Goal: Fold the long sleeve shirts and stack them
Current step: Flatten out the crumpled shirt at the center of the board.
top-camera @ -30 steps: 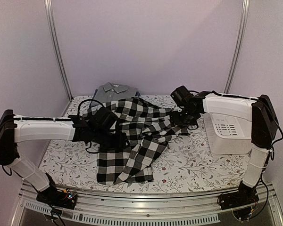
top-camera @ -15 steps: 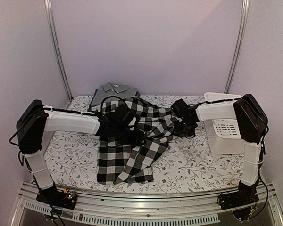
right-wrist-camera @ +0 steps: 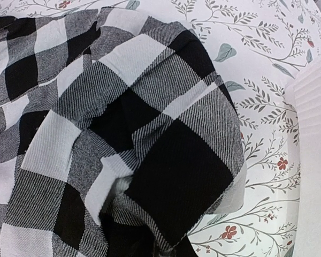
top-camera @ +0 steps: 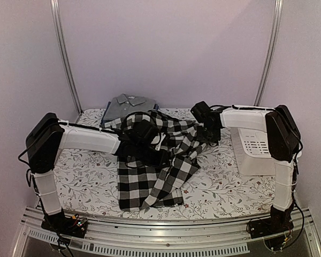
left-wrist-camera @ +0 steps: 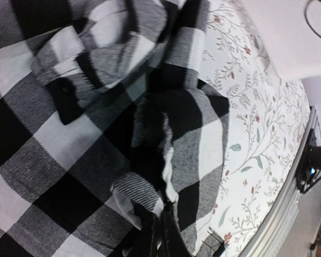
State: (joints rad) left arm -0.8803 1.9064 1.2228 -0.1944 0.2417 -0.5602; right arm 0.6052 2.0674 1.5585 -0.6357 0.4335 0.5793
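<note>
While the checked shirt [top-camera: 155, 166] lay crumpled in the middle of the table [top-camera: 224, 184], the left gripper [left-wrist-camera: 159, 233] pinched a fold of it tight. Cloth hid the jaws of the right gripper [top-camera: 209, 130], so I could not tell. It looked like the shirt needed pulling flat next, before any folding.

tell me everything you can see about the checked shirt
The checked shirt is woven cloth in large black-and-white squares, with what looks like a small dark button showing. It lies crumpled and unfolded on the flowered table, around the middle, one part trailing toward the near edge. The left gripper pinches a fold of it; the right gripper is buried in its right side, jaws hidden. Its far edge comes close to the grey shirt.
</note>
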